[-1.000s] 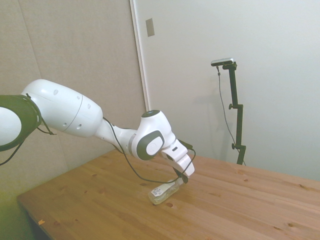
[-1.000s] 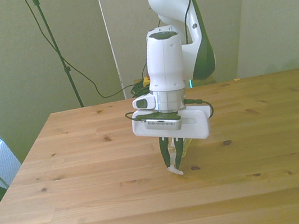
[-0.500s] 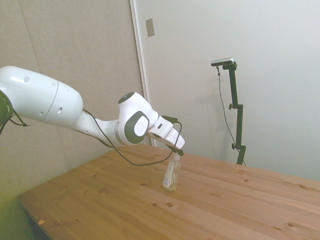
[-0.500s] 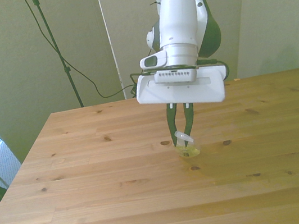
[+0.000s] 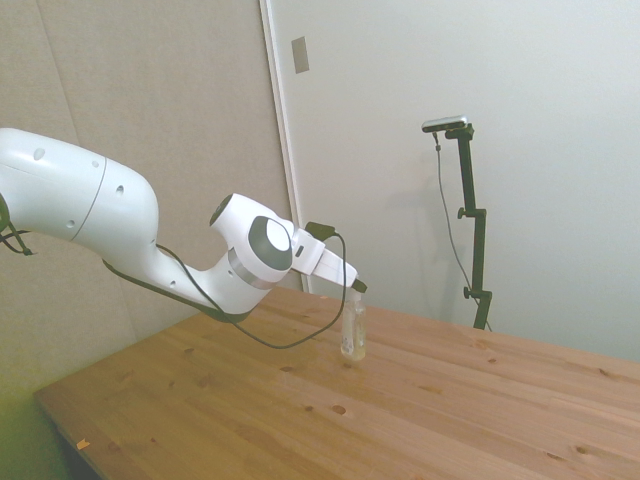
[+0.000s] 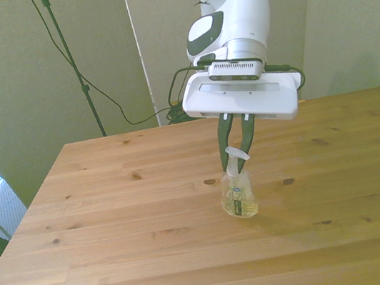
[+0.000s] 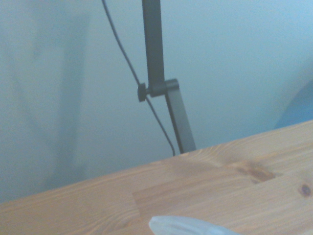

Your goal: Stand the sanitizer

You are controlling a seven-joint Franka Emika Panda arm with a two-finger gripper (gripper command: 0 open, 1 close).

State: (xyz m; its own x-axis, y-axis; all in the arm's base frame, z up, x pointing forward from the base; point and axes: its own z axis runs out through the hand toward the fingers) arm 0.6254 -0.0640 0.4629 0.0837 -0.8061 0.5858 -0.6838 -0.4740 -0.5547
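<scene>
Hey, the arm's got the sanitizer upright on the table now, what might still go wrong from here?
The gripper holds the sanitizer only by its narrow pump top, so it may pivot or slip. In the side view the sanitizer looks upright on the table, but whether its base sits flat is unclear; on release it might tip. With the arm reaching in at a slant, a retreat might drag the top sideways.

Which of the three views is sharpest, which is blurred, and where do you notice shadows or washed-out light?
Front view: sharpest, the sanitizer and its label readable as shapes, a soft shadow on the table beside it. Side view: hazy and washed out, the bottle pale against the table. Wrist view: soft and bluish, the white pump top a blur at the edge; the gripper grips it.
</scene>
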